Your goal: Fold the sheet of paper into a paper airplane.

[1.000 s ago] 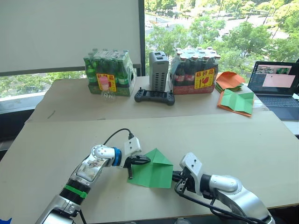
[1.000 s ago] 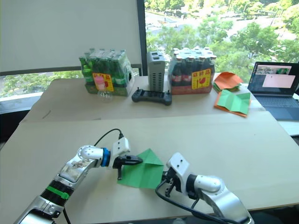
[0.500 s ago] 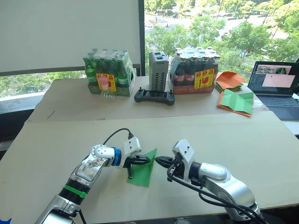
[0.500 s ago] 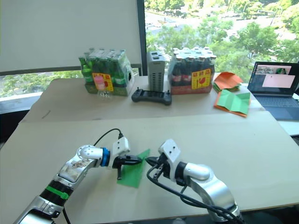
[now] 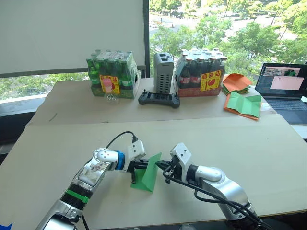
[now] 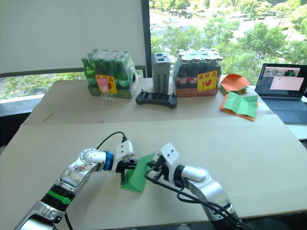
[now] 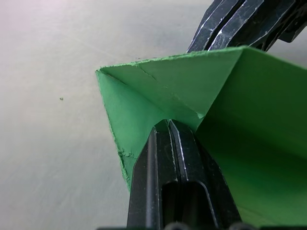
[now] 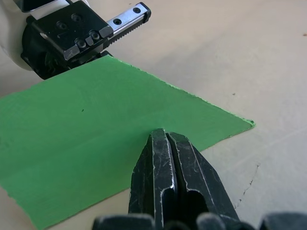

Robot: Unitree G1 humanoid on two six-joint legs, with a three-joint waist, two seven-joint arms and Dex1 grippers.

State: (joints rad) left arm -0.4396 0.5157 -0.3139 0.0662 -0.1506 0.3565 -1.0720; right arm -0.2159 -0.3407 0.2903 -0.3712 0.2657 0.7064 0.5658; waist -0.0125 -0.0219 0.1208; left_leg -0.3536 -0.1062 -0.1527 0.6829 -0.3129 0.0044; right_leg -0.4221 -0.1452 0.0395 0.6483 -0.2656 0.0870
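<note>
The sheet of paper, bright green, stands half folded on the near table, its right half raised toward the left. My left gripper is shut on its left part; in the left wrist view the fingers press down on the paper by a crease. My right gripper is shut, its tips pressed against the raised flap from the right. In the right wrist view the closed fingers touch the flap's green face, with the left gripper's body beyond it.
On the far table stand two shrink-wrapped bottle packs, a grey box and a black controller. To the far right are an orange paper pile, a green sheet on orange paper and a laptop.
My right gripper has swung left from the paper's right edge, lifting that half up and over toward the left gripper. The paper now looks narrower. The left gripper has held still.
</note>
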